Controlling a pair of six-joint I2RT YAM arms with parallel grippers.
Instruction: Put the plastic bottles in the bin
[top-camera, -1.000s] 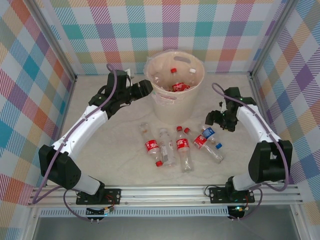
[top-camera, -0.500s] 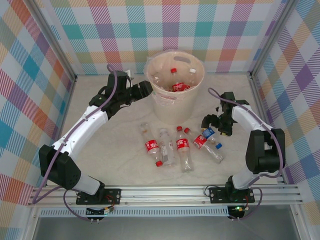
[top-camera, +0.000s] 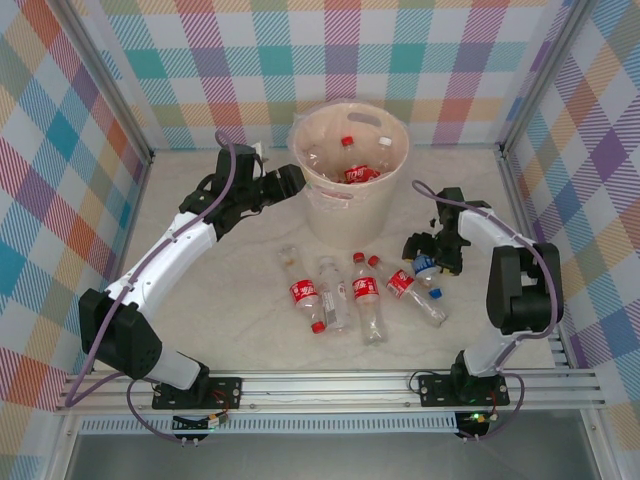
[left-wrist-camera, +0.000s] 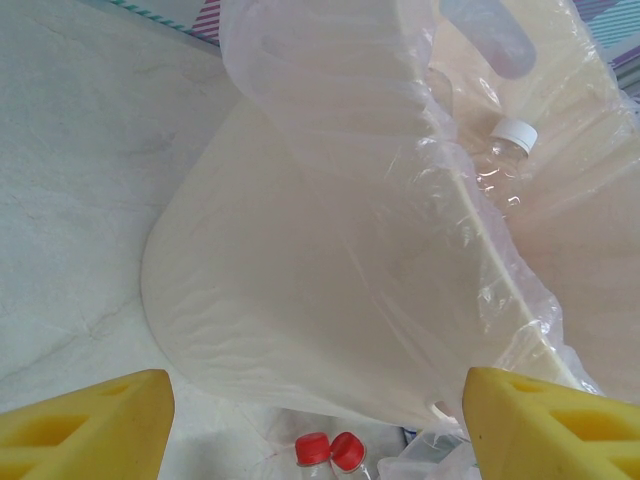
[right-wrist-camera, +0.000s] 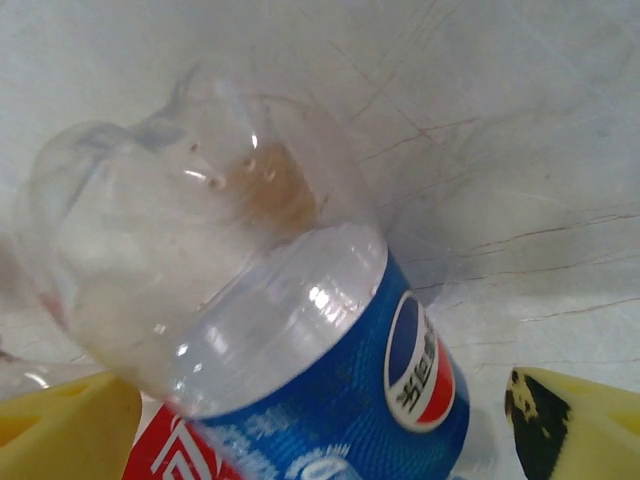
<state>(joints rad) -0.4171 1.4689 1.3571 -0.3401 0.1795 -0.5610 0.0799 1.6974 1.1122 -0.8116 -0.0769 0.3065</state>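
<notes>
1. The right tool (right-wrist-camera: 320, 430) hung released over the blue-labelled Pepsi bottle (right-wrist-camera: 300, 330). Its yellow pads (right-wrist-camera: 575, 430) stood either side of the body with a gap showing, so nothing was gripped. The bottle lay on its side on the table (right-wrist-camera: 520, 150), among the loose bottles just in front of the bin (top-camera: 350, 215).
2. A red-labelled bottle (right-wrist-camera: 160, 450) lay tight against the blue one near the left pad; whether beside or partly under it could not be told. Closing there could have pinched both bottles, or nudged the red one so that it rolled away.
3. The blue-labelled bottle looked thin-walled, round and nearly empty. Pads meeting it off-centre could have made it squirt out sideways or crumple and slip.
4. The left tool (left-wrist-camera: 320, 420) was also released and empty, close beside the bin's wall. The clear liner (left-wrist-camera: 330, 120) draped loosely over the rim. A careless swing there could have snagged the liner or shoved the bin.
5. The bin stood much taller than the bottles. A bottle carried too low could have struck the wall and dropped outside, away from the bottles already inside (top-camera: 352, 172).
</notes>
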